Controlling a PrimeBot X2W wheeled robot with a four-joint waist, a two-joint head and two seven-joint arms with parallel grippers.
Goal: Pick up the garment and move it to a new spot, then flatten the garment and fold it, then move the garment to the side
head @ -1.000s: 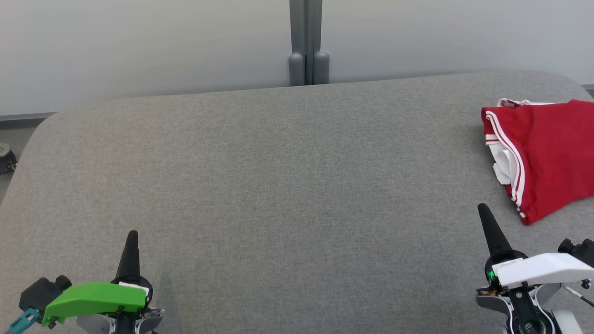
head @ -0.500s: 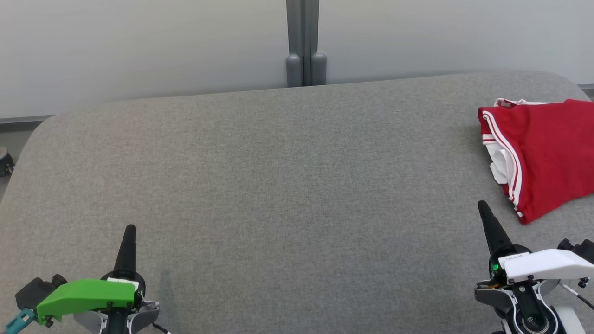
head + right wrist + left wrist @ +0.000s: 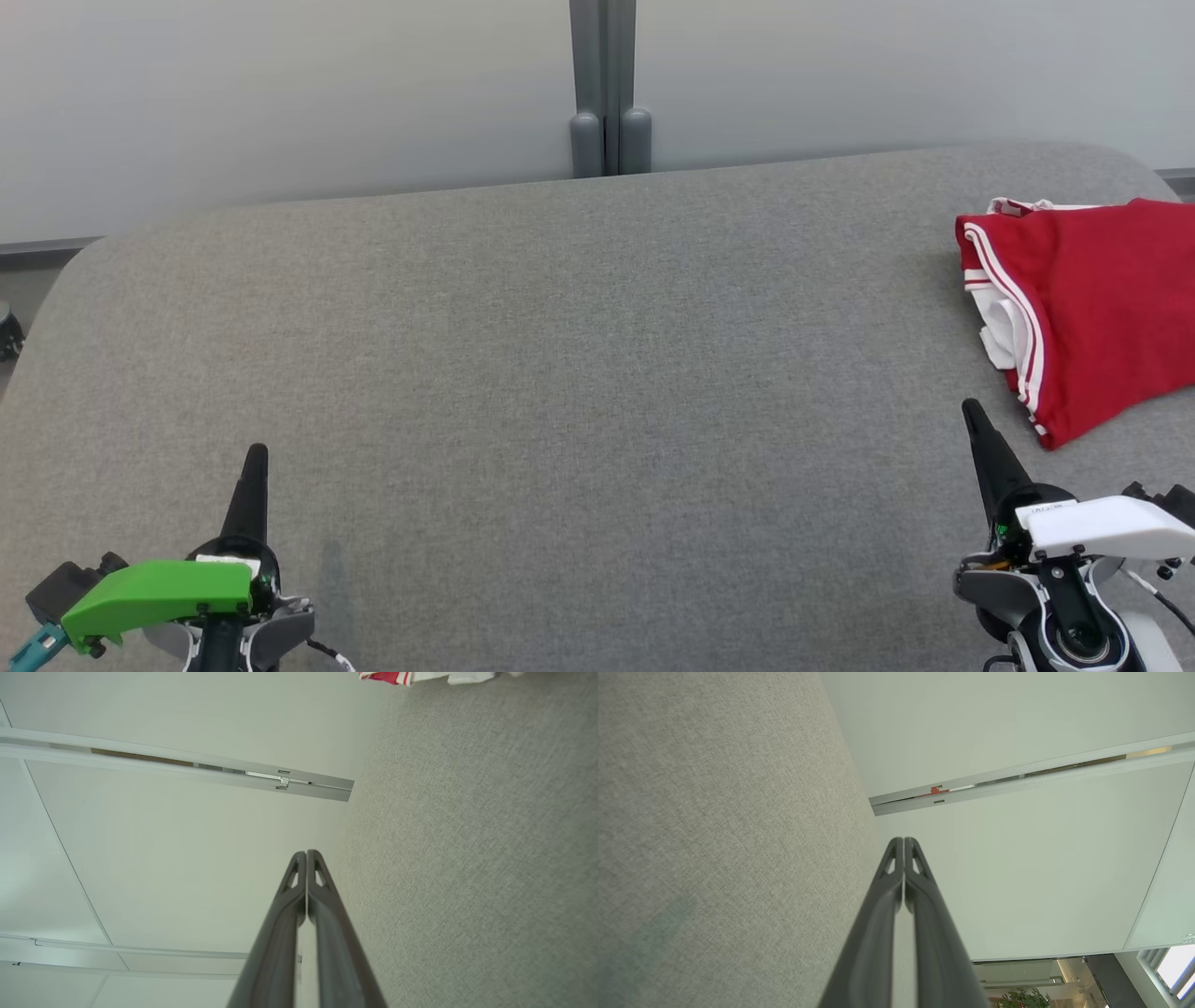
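Left fingers (image 3: pixel 875 933) together, right fingers (image 3: pixel 278 942) together; red garment (image 3: pixel 1102 308) lies far right.

A: Table (image 3: pixel 560 327)?
B: Grey woven cloth, coarse, matt.
A: Garment (image 3: pixel 1102 299)?
B: Soft red cloth with white trim, matt.
A: Left gripper (image 3: pixel 255 455), right gripper (image 3: pixel 972 408)?
B: Dark plastic by the look, smooth, matt. Green cover (image 3: pixel 159 590) is smooth plastic with a slight sheen.
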